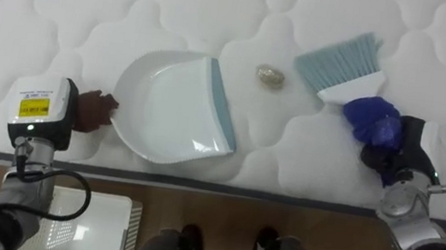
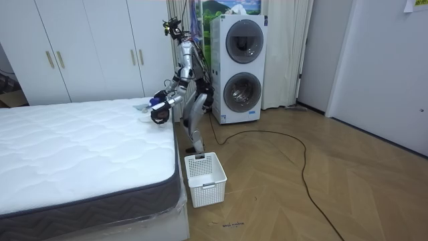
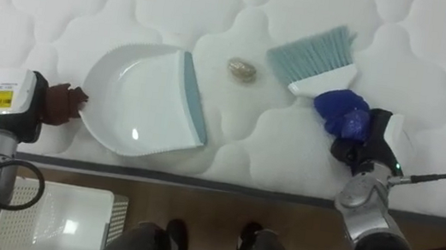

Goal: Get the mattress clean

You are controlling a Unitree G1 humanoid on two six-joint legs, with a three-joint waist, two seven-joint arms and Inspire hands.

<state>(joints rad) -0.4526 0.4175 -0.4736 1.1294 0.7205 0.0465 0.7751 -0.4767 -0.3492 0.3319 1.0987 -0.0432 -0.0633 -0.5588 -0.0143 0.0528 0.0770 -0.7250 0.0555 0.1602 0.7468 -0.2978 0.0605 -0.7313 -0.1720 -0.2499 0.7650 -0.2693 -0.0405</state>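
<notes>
The right hand (image 1: 398, 157) had its fingers curled round the blue-handled hand brush (image 1: 350, 77) near a crumpled wad (image 1: 269, 76), while beside the white dustpan (image 1: 169, 105) the grip of the left hand (image 1: 45, 110) could not be told.

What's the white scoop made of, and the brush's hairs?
The dustpan looks like smooth, shiny hard plastic: light glints off it. Its blue-grey edge may be rubber, hard to say. The brush has thin pale-blue bristles, probably plastic fibres.
</notes>
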